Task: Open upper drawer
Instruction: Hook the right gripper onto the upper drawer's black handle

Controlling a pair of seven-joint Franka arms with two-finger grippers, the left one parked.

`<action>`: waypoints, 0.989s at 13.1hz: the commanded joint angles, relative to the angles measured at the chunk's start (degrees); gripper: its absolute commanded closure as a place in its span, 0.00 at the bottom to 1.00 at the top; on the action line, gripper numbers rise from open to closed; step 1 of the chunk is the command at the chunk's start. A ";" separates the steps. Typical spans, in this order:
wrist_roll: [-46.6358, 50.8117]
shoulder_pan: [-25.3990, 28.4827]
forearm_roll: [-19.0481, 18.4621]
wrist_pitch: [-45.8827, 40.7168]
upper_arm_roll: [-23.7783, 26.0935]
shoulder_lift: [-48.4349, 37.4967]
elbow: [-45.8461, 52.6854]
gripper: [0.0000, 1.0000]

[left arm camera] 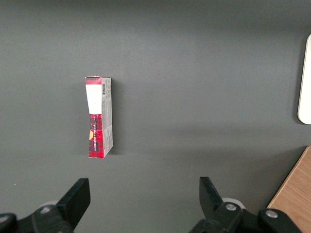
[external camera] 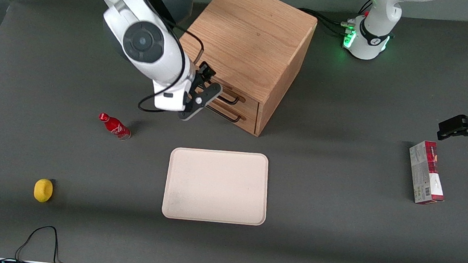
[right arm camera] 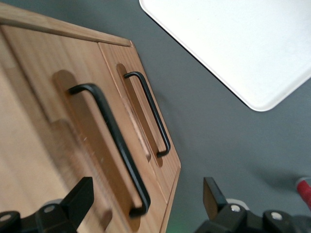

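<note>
Poised in front of the cube cabinet [external camera: 248, 47] near the middle of the grey counter [external camera: 336, 227]: claw [external camera: 203, 98], tilted in toward the drawer fronts and spread wide, both black fingers [right arm camera: 77, 201] standing well apart with nothing held between them. Seen from the right wrist, upper drawer [right arm camera: 73, 145] fully shut, face flush with the cabinet front, its thin black bar handle [right arm camera: 114, 141] lined up in the gap between the open fingers but not yet touched. Just below, the lower drawer [right arm camera: 141, 116] with its twin handle [right arm camera: 150, 114], also closed. Angle of the wrist seemingly chosen to bring the fingers square across the bar, so that a closing grip catches the upper handle and not its near neighbour; the closeness of the two bars likely the main risk of a wrong catch. Task judged barely begun: approach made, grasp and pull still to come. Nearer the front camera than the cabinet, a pale empty tray [external camera: 216, 185]. Toward the working arm's end of the counter, a small red bottle [external camera: 114, 125] lying on its side and a yellow lemon [external camera: 43, 190]; toward the parked arm's end, a red-and-white carton [external camera: 426, 171].
</note>
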 commanded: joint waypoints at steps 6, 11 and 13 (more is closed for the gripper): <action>-0.91 0.18 -1.73 9.53 0.42 0.04 -8.03 0.00; -1.08 0.18 -3.75 12.17 0.42 0.56 -9.35 0.00; -1.96 0.01 -4.20 12.26 0.34 0.66 -9.09 0.00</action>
